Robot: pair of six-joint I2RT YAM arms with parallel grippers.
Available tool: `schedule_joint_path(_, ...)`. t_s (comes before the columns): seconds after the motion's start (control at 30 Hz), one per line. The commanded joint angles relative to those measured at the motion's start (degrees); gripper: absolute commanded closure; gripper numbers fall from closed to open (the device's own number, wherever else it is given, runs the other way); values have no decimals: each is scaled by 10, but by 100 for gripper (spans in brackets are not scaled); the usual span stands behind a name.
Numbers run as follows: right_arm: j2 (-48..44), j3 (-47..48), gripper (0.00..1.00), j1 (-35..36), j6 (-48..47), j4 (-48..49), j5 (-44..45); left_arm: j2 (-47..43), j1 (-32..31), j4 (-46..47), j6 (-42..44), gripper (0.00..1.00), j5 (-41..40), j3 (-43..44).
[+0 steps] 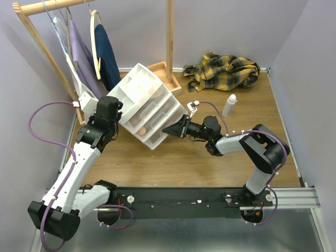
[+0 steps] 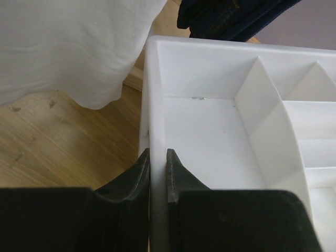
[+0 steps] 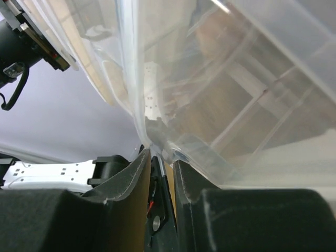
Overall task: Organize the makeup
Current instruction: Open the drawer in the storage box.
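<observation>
The white drawer unit (image 1: 142,73) sits tilted on the table (image 1: 210,163), so that both its divided top tray (image 2: 199,126) and its clear drawer fronts show from above. At the unit's left rear corner the left gripper (image 2: 158,157) is closed on the tray's outer wall, one finger outside it and one inside the bare corner compartment, with the white wall pinched between them. At the unit's front, on its lower right side, the right gripper (image 3: 160,160) has its fingers drawn narrow on either side of the thin edge of a clear drawer (image 3: 252,79). A gap shows between the pads, and I cannot tell whether they actually press the plastic. Inside the unit, peach sponges (image 1: 139,126) show as soft orange shapes through the clear fronts. One white bottle (image 1: 229,105) stands upright on the table well to the right of the unit, apart from both arms. Beyond the unit's right rear lies the plaid cloth (image 1: 226,71), crumpled in the corner, and just behind the unit stands a wooden clothes rack (image 1: 169,42) with garments hanging near the unit's left rear.
</observation>
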Motion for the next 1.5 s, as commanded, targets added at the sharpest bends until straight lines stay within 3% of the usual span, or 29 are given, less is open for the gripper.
schedule_joint_path(0.0,-14,0,72,16,32,205,-54,10,-7,85,39,100,-68,-3)
schedule_joint_path(0.43,-23,-19,72,16,68,235,-64,28,-12,129,127,100,-144,-36)
schedule_joint_path(0.73,7,-41,69,16,41,196,-35,24,-61,156,183,100,-205,-55)
schedule_joint_path(0.97,25,-43,62,16,14,155,-10,54,-131,179,229,100,-285,-55)
schedule_joint_path(1.47,0,-32,42,15,-46,20,-14,107,-134,198,282,100,-306,-46)
